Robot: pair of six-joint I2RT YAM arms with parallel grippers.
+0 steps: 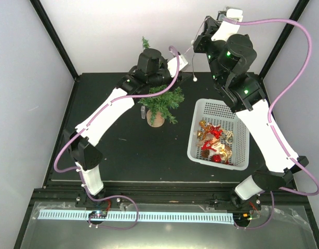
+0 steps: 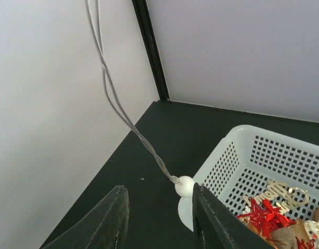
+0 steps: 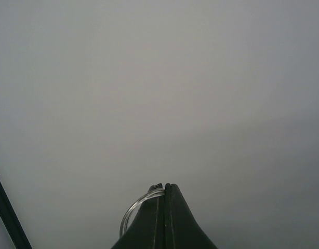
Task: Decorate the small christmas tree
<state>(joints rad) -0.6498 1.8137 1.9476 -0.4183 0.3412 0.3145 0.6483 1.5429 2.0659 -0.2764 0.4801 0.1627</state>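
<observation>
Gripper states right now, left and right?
Left gripper: open, holding nothing; a white bead hangs beside one finger.
Right gripper: closed, fingers pinching the bead's string.

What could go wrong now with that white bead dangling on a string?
The right fingers pinch only a thin string loop; it might slip free. The white bead hangs beside one of the open left fingers, not between them, so closing may miss or knock it swinging. The left arm reaches over the small christmas tree and could tip it.
</observation>
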